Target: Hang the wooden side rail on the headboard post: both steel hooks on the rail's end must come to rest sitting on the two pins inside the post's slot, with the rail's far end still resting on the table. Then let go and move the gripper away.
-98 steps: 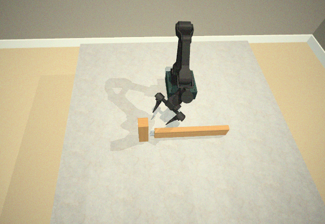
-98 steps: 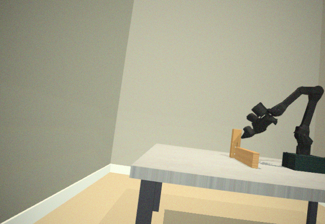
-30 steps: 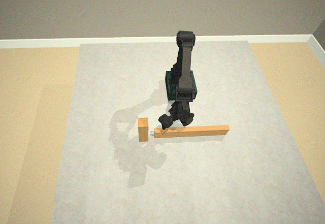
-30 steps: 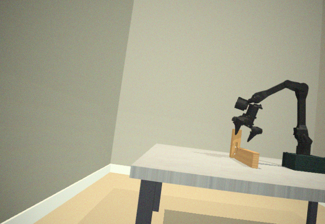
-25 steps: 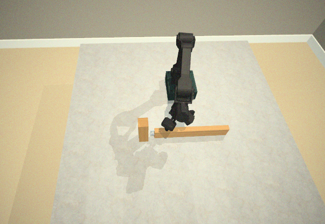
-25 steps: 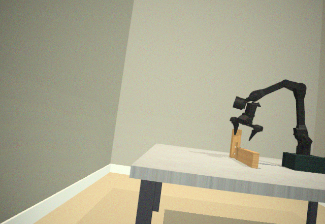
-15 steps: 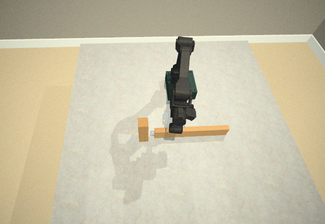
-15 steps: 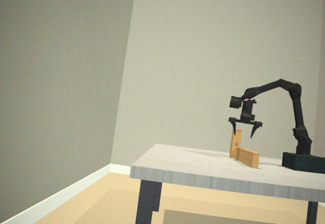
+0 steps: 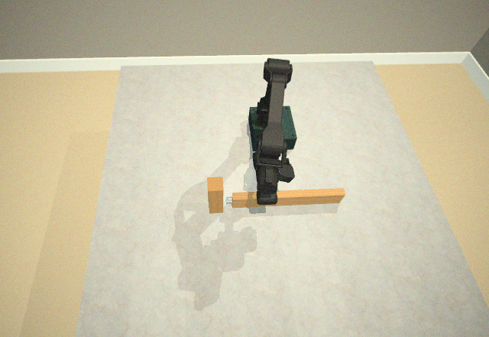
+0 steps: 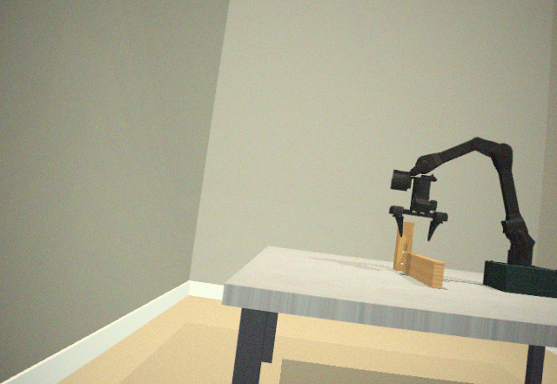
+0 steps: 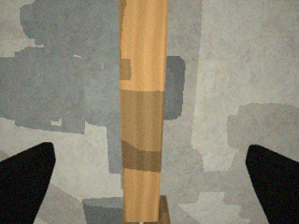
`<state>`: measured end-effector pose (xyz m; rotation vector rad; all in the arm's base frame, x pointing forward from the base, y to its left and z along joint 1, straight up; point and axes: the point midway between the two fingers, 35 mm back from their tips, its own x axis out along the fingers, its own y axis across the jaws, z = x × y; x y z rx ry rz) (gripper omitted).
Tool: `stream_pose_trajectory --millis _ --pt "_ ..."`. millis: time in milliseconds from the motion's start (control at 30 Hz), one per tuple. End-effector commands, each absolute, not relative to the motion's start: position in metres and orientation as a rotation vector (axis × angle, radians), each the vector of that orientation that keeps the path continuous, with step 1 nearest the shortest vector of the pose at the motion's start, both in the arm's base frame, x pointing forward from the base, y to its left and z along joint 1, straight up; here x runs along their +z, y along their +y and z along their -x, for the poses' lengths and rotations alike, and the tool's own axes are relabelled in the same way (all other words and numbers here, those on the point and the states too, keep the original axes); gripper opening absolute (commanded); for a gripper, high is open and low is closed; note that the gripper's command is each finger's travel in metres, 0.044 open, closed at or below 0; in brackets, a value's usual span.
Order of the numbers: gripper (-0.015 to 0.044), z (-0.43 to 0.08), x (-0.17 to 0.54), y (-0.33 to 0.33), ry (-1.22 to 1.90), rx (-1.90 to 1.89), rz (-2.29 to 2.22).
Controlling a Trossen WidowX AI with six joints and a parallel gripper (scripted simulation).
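Note:
The wooden side rail (image 9: pixel 312 196) (image 10: pixel 425 268) (image 11: pixel 142 56) lies along the table (image 9: pixel 355 266) (image 10: pixel 305 280), on its narrow edge. The steel hooks (image 9: pixel 228 199) on its left end in the top view point at the headboard post, with a small gap between. The headboard post (image 9: pixel 215 199) (image 10: pixel 407 236) (image 11: pixel 164 212) stands upright. The pins inside its slot cannot be made out clearly. My gripper (image 10: pixel 415 238) (image 11: pixel 152 153) is open and empty, pointing down above the rail, nearer its hook end. Its fingers are on either side of the rail's line, higher than its top; the top view hides them.
The arm's dark green base block (image 9: pixel 289 127) (image 10: pixel 517 276) sits behind the rail, on the wall side in the top view. The post rises close beside the gripper on the hook side. The table's near edge (image 10: pixel 359 310) shows in the exterior view.

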<state>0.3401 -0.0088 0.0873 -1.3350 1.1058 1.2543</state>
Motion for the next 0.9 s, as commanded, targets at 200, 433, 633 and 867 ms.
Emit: stream_pose_trajectory --millis 200,433,633,867 --pt "0.044 -0.338 0.055 -0.008 1.112 1.278 1.327" --pt "0.044 -0.339 0.052 -0.008 1.112 1.278 1.327" --pt "0.044 -0.34 0.042 -0.008 1.112 1.278 1.327" --pt "0.044 -0.341 0.03 -0.008 1.111 1.278 1.327"
